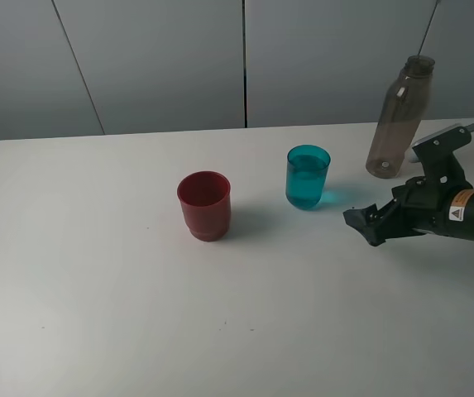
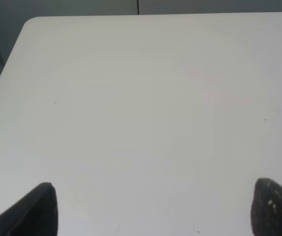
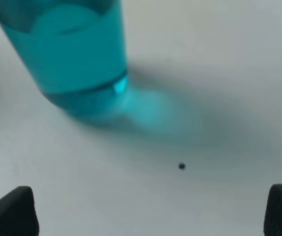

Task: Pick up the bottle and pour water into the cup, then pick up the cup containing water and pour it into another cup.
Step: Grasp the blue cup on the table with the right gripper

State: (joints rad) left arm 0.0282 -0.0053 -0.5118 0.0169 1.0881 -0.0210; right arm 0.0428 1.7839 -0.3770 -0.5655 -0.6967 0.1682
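The teal translucent cup [image 1: 308,177] stands upright on the white table [image 1: 96,314], holding water. It also shows close in the right wrist view [image 3: 69,54]. The dark red cup [image 1: 204,205] stands upright to its left. The tall smoky bottle [image 1: 399,117] stands upright at the back right. My right gripper [image 1: 364,224] is open and empty, low over the table just right of the teal cup; in its wrist view the fingertips [image 3: 13,211] sit wide apart. My left gripper [image 2: 155,211] is open and empty over bare table; it is out of the high view.
A grey panelled wall [image 1: 162,58] runs behind the table. The table's far left corner [image 2: 30,22] shows in the left wrist view. A small dark speck [image 3: 181,166] lies on the table near the teal cup.
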